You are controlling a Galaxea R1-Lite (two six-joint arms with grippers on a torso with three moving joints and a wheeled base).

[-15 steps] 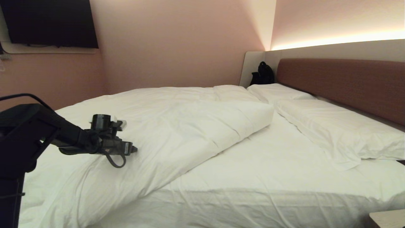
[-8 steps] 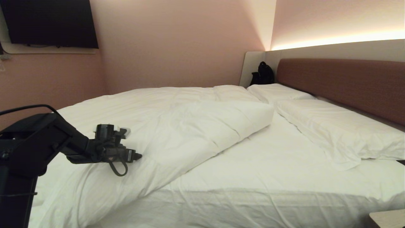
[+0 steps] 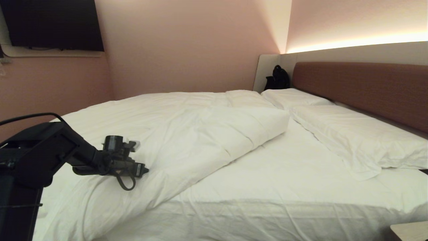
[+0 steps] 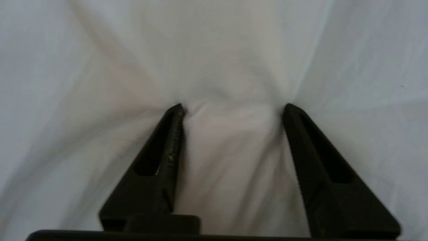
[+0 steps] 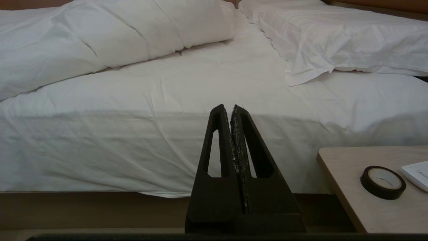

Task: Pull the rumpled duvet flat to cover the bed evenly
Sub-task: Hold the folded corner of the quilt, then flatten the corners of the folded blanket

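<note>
Because the duvet lies folded back on itself, heaped over the far and left half of the bed with its thick doubled edge running diagonally from the near-left corner up toward the pillows, the near-right half of the mattress shows only bare fitted sheet. Nearest on the right, the right end effector hangs parked low in front of the bed's side, fingers pressed together on nothing; beside it a bedside surface carries a roll of dark tape and the corner of a white flat object, too little of it in view to name. Left end effector is down on the duvet's near-left portion, close to the folded edge; from the wrist its fingers stand partly apart, tips dug into the fabric with a ridge of cloth bunched between them, not yet pinched tight. Judgement: a grab point near the fold makes sense, since dragging that edge toward the near side would unroll the doubled layer over the bare sheet. No containers proper in sight. Farther back, two flat pillows sit against the brownish-red headboard, and a black bag rests in the far corner by the beige panel. On the left wall hangs a dark screen.
</note>
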